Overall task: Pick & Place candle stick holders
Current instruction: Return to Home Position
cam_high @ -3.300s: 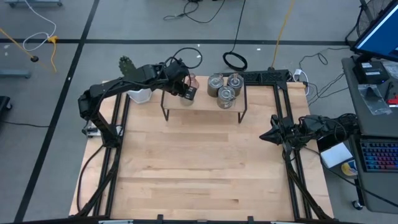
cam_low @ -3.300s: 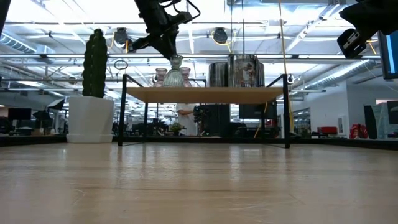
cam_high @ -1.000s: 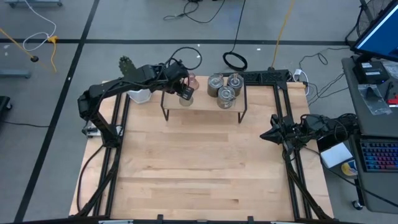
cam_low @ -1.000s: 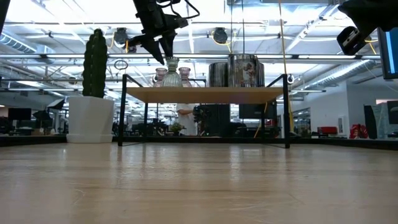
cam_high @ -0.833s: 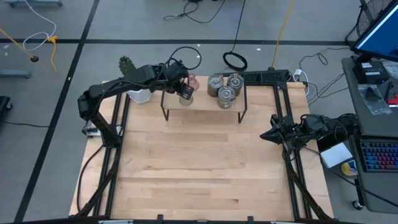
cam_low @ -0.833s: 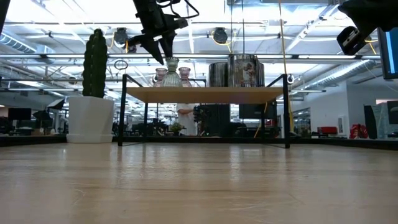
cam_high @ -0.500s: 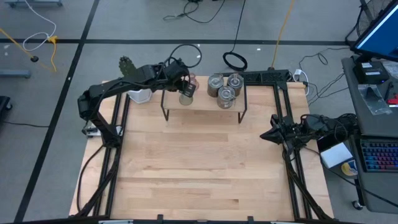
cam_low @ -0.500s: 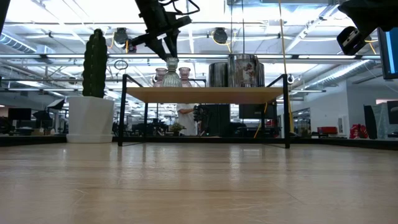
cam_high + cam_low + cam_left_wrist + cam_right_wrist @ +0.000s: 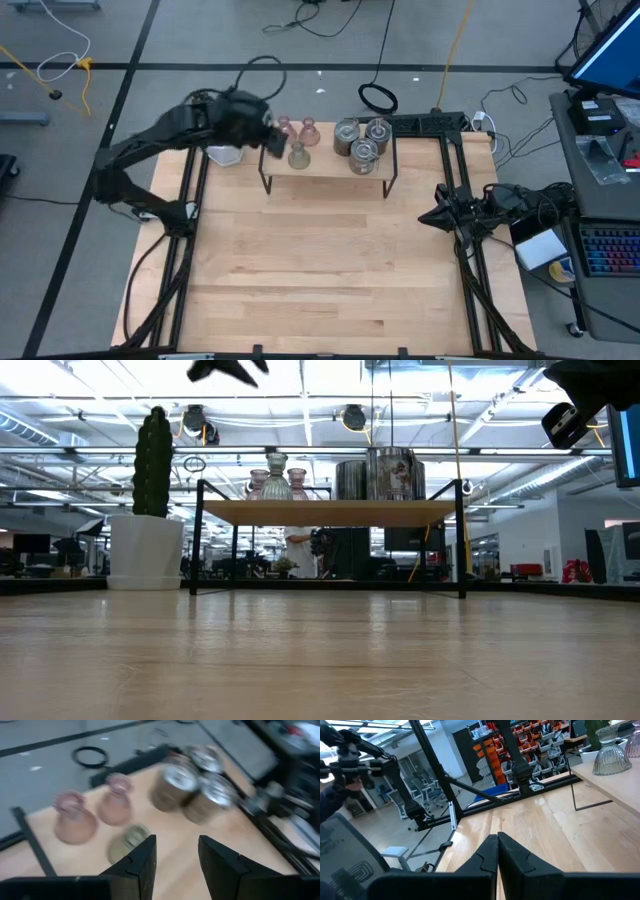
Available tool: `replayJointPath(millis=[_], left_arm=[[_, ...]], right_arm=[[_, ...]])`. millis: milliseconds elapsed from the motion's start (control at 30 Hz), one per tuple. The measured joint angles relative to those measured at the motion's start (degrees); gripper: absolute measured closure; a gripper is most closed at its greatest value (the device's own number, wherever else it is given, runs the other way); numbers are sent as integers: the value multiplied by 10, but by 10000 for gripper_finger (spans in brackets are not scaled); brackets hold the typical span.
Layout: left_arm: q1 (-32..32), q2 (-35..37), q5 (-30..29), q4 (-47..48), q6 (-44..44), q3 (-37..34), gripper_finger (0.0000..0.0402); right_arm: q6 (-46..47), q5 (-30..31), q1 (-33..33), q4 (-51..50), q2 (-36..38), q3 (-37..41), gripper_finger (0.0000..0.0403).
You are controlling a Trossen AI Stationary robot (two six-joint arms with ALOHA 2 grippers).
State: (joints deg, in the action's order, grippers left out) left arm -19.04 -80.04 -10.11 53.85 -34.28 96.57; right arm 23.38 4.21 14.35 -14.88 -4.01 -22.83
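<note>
Candle stick holders (image 9: 346, 135), all six, are up on the wooden shelf (image 9: 330, 172) along the table's (image 9: 320, 270) far edge. Two pink glass holders (image 9: 284, 127) stand side by side toward the shelf's left end, and the olive-green glass holder (image 9: 298, 154) sits just in front of them. Three silvery metal cylinders (image 9: 364, 155) bunch together toward the right end.

Left claw (image 9: 268, 140) hovers high above the shelf's left end, fingers apart with nothing between them; its wrist view looks down past them onto the glassware. Right claw (image 9: 430, 217) waits at the table's right edge, fingers pressed together, empty. By the look of it the placing is done and that left arm only has to get home.

Handling notes: the glass pieces look fragile and slick, wide at the ribbed base and narrow above, so I'd pinch them at the neck, gently. The cylinders look stiff, heavier and more forgiving; grip those across the body. A cactus (image 9: 153, 460) stands off the shelf's left end.
</note>
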Motion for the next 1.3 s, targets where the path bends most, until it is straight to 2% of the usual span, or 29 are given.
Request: replayJointPath(millis=[133,367,500,567,800,967,1100,1300], left_arm=[[61,45,13,19,6,0,257],[219,78,-64,28,18,0,257],[297,77,-72,52,42,0,256],[334,73,-101,51,41,0,256],[437,79,-257,82,17,-1,256],[490,99,-298,107,-3,-4,256],[508,133,-319,77,-16,-68,256],[507,221,-305,-96,-8,-270,256]], right_arm=[[0,0,0,-4,0,0,403],[0,0,0,-4,0,0,403],[0,1,0,-3,0,0,403],[0,1,0,-3,0,0,403],[-5,1,0,-7,0,0,403],[-7,1,0,-22,0,0,403],[-6,1,0,-22,0,0,403],[-4,1,0,-22,0,0,403]])
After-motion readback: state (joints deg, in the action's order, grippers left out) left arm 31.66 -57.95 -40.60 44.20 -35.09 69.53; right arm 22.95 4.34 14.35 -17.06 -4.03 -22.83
